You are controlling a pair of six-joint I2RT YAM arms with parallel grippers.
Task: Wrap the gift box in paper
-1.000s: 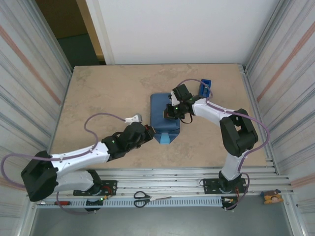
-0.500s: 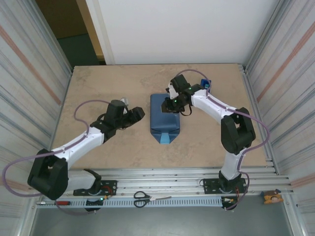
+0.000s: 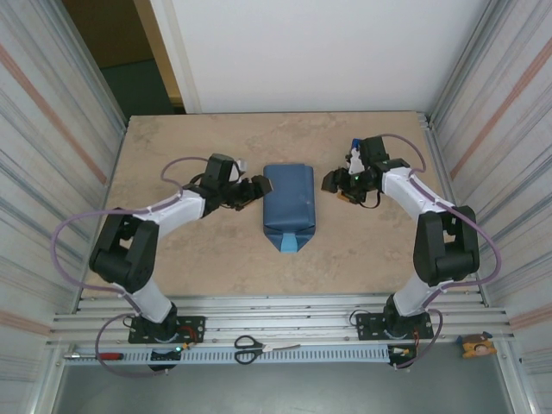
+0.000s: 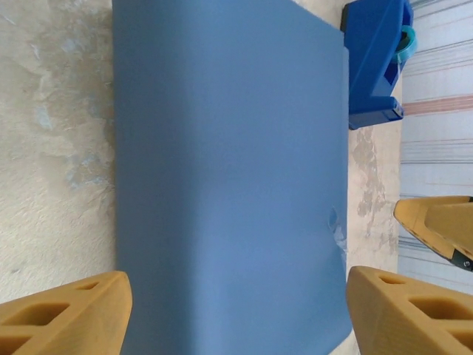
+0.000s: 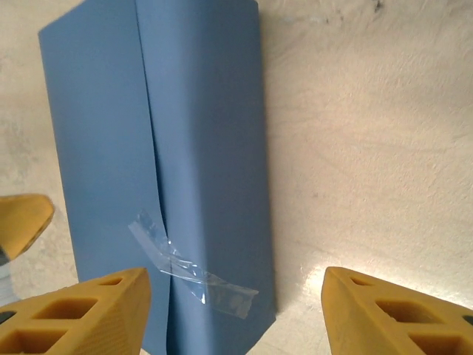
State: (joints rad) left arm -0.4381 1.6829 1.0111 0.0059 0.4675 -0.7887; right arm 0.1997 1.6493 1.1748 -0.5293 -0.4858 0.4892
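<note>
The scissors are lying on the metal rail, nearer than the paper's near end.

The paper is lying mid-worktop, dark face outward, folded into a flat rectangular parcel. It is covering the gift box completely. The near end of the paper is tapering into a pointed flap that is showing the lighter face.

The left arm is reaching forward from its base and bending inward toward the paper's left edge. The left hand is hanging just beside that edge, near the far end. Its fingers are standing wide apart and are gripping nothing.

The right arm is rising from its base and folding inward toward the paper's right edge. The right hand is hanging a little apart from that edge. Its fingers are also spread wide and are holding nothing.

In the right wrist view, a lengthwise seam is running along the paper, and a strip of clear tape is crossing it.

The blue tape dispenser is standing beyond the paper's far right corner.
</note>
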